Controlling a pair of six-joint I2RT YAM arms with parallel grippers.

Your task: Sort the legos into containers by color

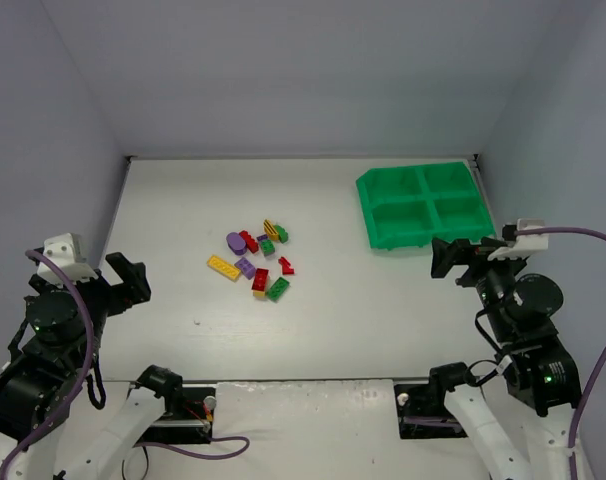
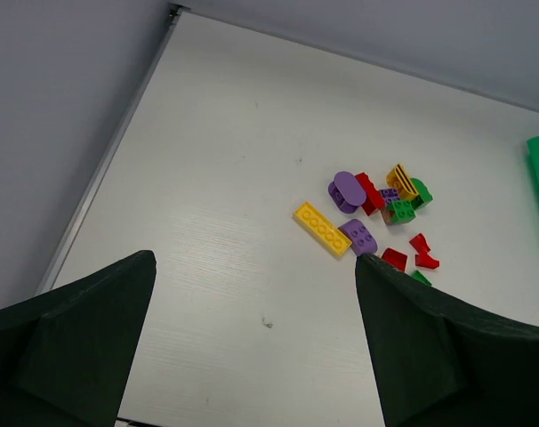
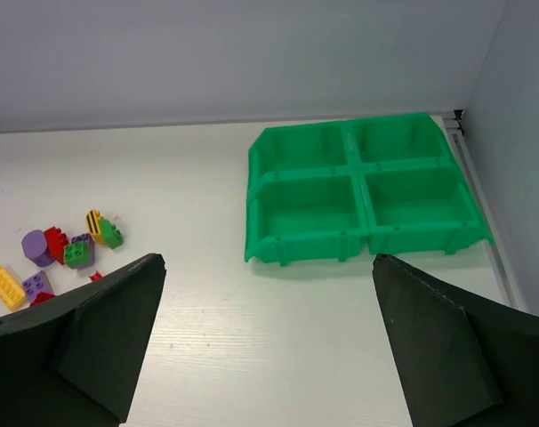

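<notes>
Overhead first: the legos (image 1: 255, 265) sit in a loose huddle on the white table (image 1: 333, 315), left of centre, with reds, greens, yellows and purples all mixed. The green tray (image 1: 424, 238) is away at the far right, well apart from them. The left gripper (image 1: 130, 277) hovers at the left side, jaws spread, nothing in them. The right gripper (image 1: 451, 258) hangs just in front of the tray's near wall, and from up here I can't judge its jaws.

Over to the left wrist camera: two dark fingers (image 2: 78, 347) frame the bottom, wide apart, with only bare table between them. This view sorts the pile out. A long yellow brick (image 2: 322, 229) lies nearest, with a purple brick (image 2: 360, 237) just beside its end and a purple rounded piece (image 2: 345, 189) behind, against a red one. Of the tray there's just a sliver at the right edge.

Now the right wrist camera, which settles what overhead couldn't: this gripper's fingers stand wide apart and grip nothing. Beyond them the whole tray shows, four square compartments two by two, with raised dividers. Only part of the pile shows, at the left edge above the finger.
</notes>
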